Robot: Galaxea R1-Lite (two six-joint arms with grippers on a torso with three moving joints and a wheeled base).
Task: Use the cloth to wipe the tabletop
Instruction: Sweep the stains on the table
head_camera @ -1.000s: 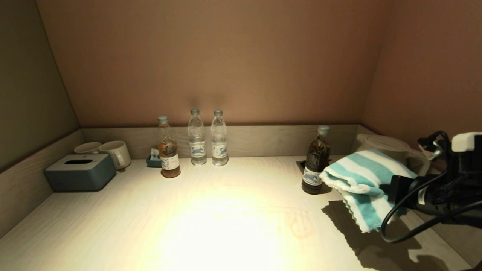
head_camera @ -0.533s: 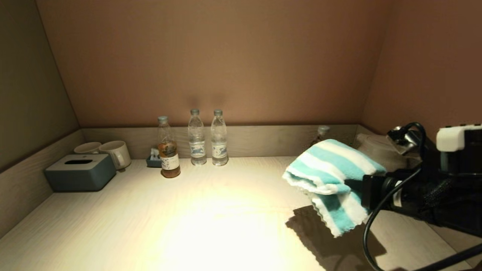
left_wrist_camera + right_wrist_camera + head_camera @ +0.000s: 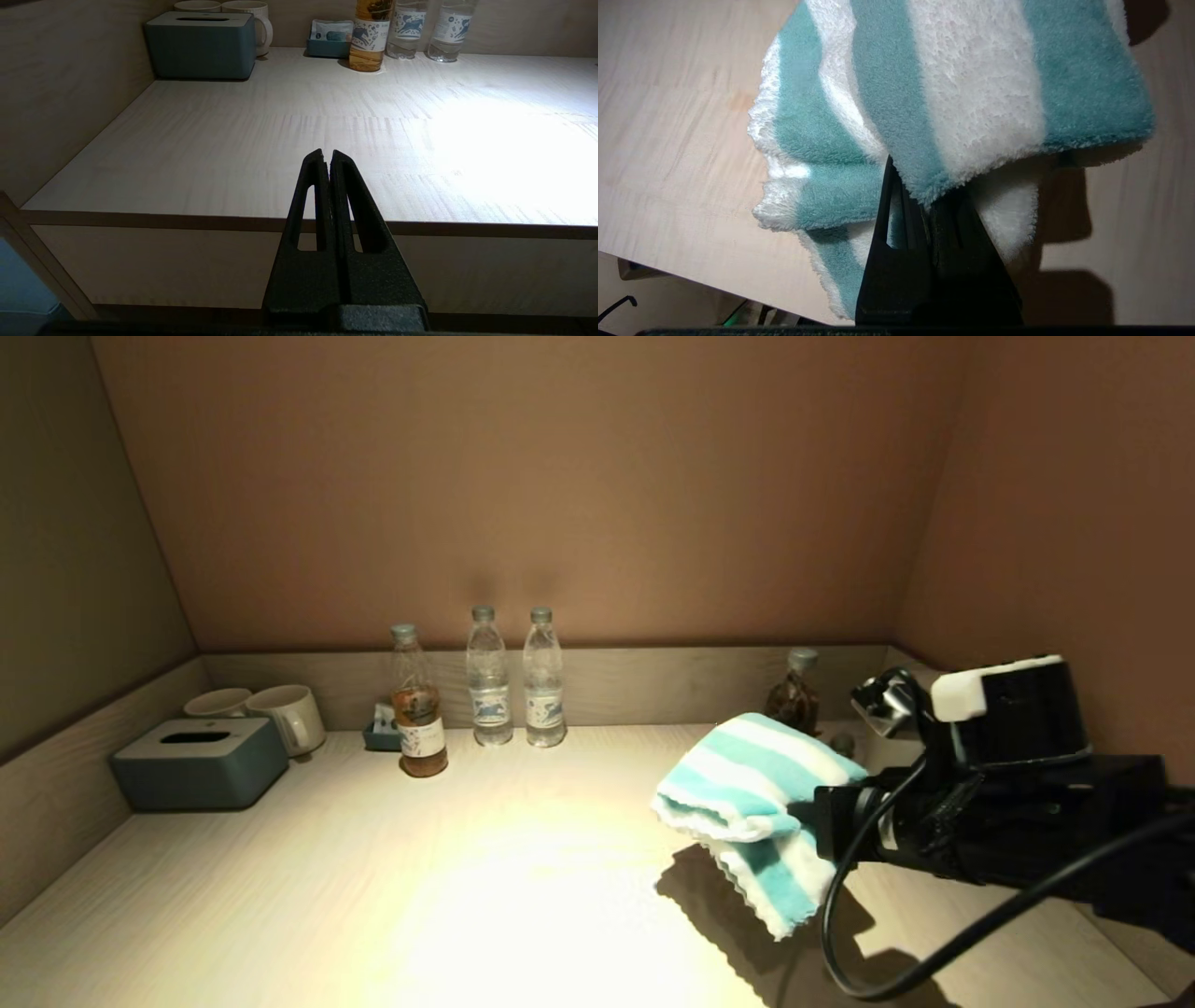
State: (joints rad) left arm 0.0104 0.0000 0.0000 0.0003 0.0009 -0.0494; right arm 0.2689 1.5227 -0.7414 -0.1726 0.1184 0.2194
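The teal-and-white striped cloth (image 3: 752, 803) hangs folded in the air over the right half of the pale tabletop (image 3: 523, 896), casting a shadow below it. My right gripper (image 3: 810, 821) is shut on the cloth's edge, its fingertips buried in the fabric; the wrist view shows the cloth (image 3: 952, 93) draped over the black fingers (image 3: 896, 219). My left gripper (image 3: 327, 156) is shut and empty, parked off the table in front of its near left edge; it does not show in the head view.
At the back rim stand three bottles (image 3: 488, 678), one holding amber liquid (image 3: 417, 714), and a dark bottle (image 3: 795, 693) behind the cloth. A grey tissue box (image 3: 199, 762) and two mugs (image 3: 285, 714) sit at the back left. A faint stain (image 3: 740, 100) marks the wood.
My right gripper has carried the cloth leftward from the right rim toward the table's middle. The dark bottle, hidden half a second ago, shows again behind it.
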